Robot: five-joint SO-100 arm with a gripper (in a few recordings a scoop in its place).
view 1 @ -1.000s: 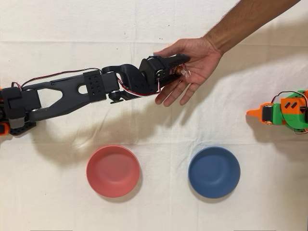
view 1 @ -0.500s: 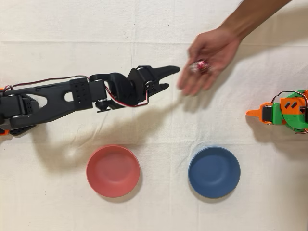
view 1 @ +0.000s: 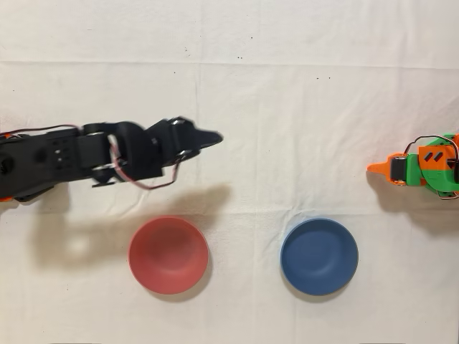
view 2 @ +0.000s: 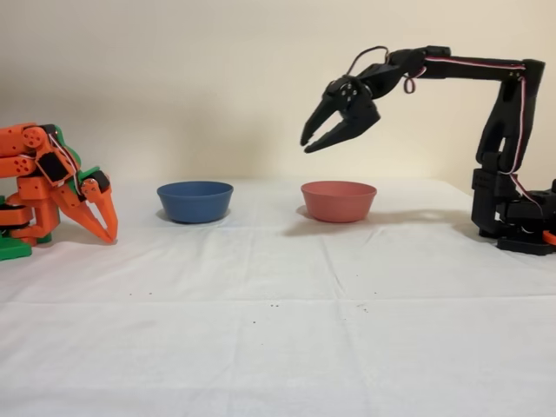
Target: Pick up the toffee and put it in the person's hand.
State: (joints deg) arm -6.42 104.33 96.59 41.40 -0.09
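In the overhead view the black arm's jaws (view 1: 204, 137) sit left of centre, tips pointing right; the fixed view shows them (view 2: 317, 141) parted a little, holding nothing, high above the bench (view 2: 278, 287) near the red bowl (view 2: 338, 200). Neither the toffee nor the person's hand is in either view, so no direction to either can be judged. The blue bowl (view 1: 319, 256) lies further right.
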